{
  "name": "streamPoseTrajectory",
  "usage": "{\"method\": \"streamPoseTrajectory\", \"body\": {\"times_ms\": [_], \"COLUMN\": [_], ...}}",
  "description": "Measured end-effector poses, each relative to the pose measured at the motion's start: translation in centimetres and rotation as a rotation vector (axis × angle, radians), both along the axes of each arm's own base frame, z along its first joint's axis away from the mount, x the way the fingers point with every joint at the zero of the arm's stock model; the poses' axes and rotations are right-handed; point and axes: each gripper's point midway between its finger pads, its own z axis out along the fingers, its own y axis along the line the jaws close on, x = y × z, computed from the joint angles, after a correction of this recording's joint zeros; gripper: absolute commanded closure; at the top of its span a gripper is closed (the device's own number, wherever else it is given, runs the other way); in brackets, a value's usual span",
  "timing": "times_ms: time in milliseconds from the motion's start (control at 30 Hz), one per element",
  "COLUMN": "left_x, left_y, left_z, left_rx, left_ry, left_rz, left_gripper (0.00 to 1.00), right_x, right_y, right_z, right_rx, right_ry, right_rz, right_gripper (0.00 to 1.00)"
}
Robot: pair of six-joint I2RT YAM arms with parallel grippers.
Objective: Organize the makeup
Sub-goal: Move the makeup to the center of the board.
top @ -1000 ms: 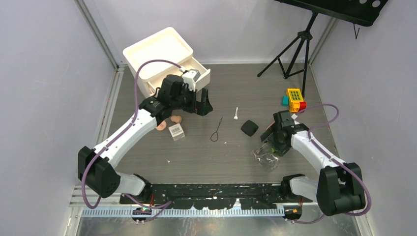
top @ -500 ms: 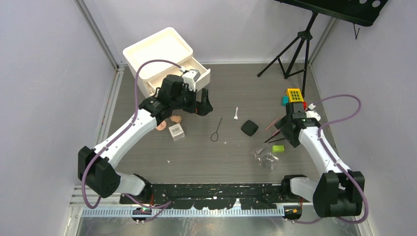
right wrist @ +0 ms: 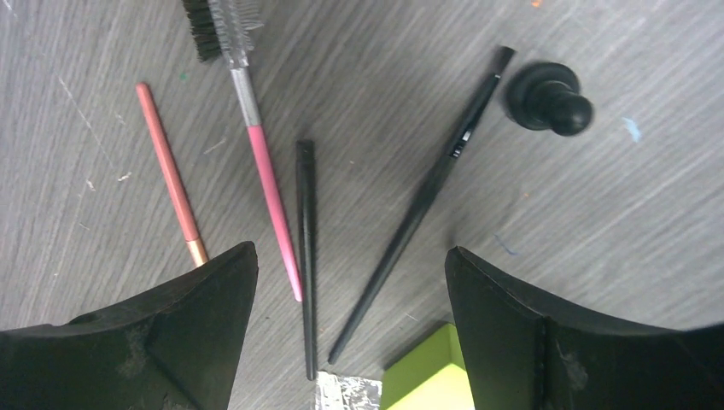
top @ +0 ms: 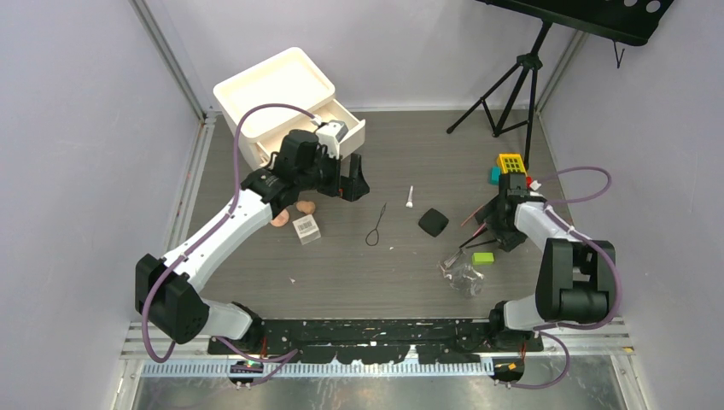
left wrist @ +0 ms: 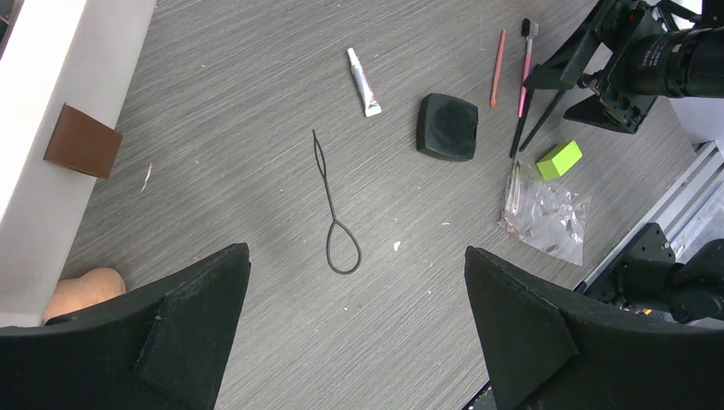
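The makeup lies scattered on the grey table. Peach sponges (top: 290, 212) and a clear barcoded box (top: 306, 227) sit under my left arm. My left gripper (top: 354, 184) hangs open and empty beside the drawer, above a thin black loop (left wrist: 333, 213). Further right are a white tube (left wrist: 364, 72) and a black compact (left wrist: 446, 126). My right gripper (right wrist: 351, 250) is open low over the pencils: a peach one (right wrist: 171, 175), a pink-handled brush (right wrist: 260, 162) and two black ones (right wrist: 306, 256). A lime-green piece (top: 483, 257) lies just beyond them. Nothing sits between either pair of fingers.
A white drawer organiser (top: 282, 94) stands at the back left, its drawer pulled out. A crumpled clear bag (top: 461, 272) lies near the green piece. Toy blocks (top: 510, 169) and a black tripod (top: 521, 77) stand at the back right; one tripod foot (right wrist: 546, 96) is close to the blocks.
My right arm has swung from over the clear bag back toward the right, and now hangs over the pencils with its jaws a little wider. The green piece now shows beside the bag. The left arm is still.
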Motion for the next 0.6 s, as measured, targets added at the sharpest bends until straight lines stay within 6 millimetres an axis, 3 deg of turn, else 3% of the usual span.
{"method": "streamPoseTrajectory", "body": {"times_ms": [600], "left_x": [0.2], "left_y": [0.4], "left_z": [-0.2], "left_rx": [0.020], "left_ry": [-0.005], "left_rz": [0.018], "left_gripper": [0.01], "right_x": [4.3], "right_y": [2.2], "right_z": [0.2], "right_rx": [0.111], "right_ry": [-0.157], "right_rz": [0.097], "right_gripper": [0.16]}}
